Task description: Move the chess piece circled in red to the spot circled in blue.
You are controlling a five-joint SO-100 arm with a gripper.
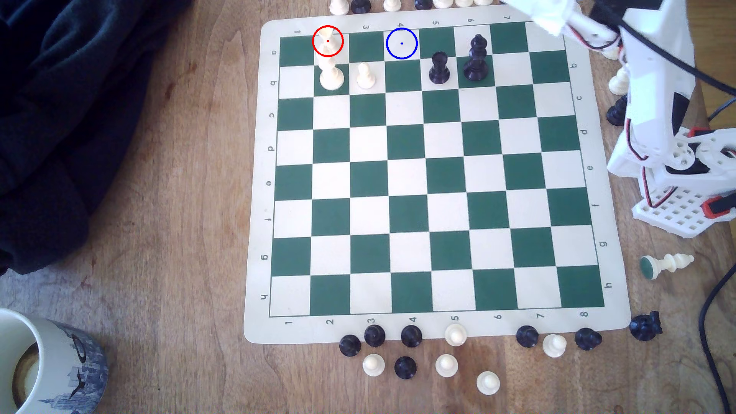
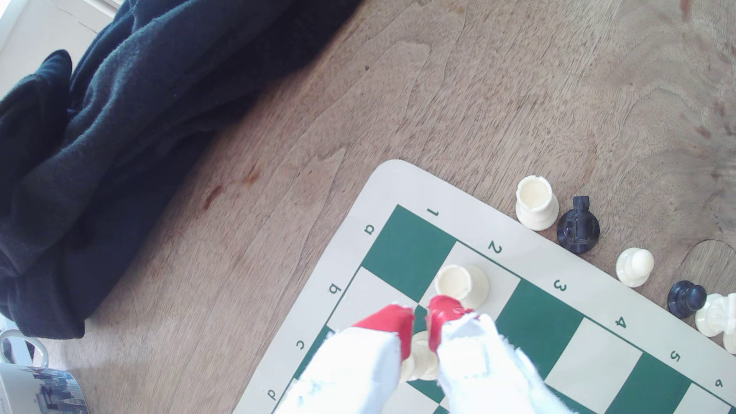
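The chess piece circled in red (image 1: 327,40) is a short cream-white piece with a pinched waist, standing on a cream square in the board's far row, second from the exterior view's left. In the wrist view the same piece (image 2: 462,284) shows its hollow top. The spot circled in blue (image 1: 401,43) is a bare cream square two squares to its right in the exterior view. My gripper (image 2: 421,312) hovers past the exterior view's top edge, well to the right of the piece. Its red-tipped fingers (image 2: 392,322) stand a narrow gap apart and hold nothing. The white arm (image 1: 653,79) reaches in from the exterior view's right.
A taller cream piece (image 1: 331,75) stands right in front of the red-ringed one, and a cream pawn (image 1: 365,75) stands beside it. Two black pieces (image 1: 439,67) (image 1: 476,57) stand further right. Loose pieces line the board's edges. Dark cloth (image 1: 59,119) and a mug (image 1: 40,366) lie at the left.
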